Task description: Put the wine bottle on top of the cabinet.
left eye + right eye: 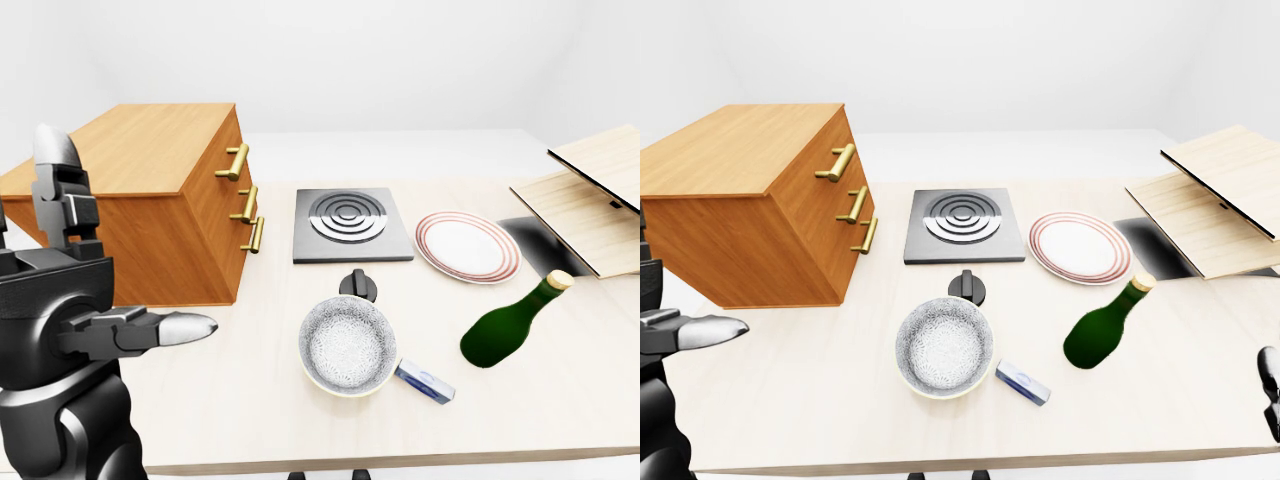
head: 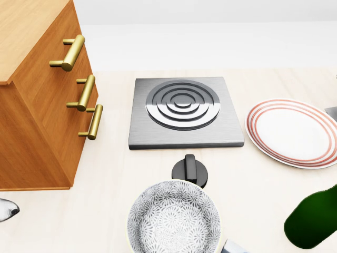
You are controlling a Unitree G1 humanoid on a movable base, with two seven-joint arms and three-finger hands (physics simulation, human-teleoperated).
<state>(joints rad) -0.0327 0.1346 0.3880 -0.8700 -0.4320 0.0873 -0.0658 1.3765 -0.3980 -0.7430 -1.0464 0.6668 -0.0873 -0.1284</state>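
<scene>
The bottle lies on its side on the counter at right, neck pointing far-right, apart from your right hand, which is not holding it, while your left hand, fingers released, is well apart beside the cabinet.

In our head view the wine bottle is cut off; none of the right hand shows.

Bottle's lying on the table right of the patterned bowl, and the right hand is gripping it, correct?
No. The wine bottle does lie on the table right of the bowl, but nothing grips it; in the right-eye view the right hand sits apart at the right edge.
</scene>
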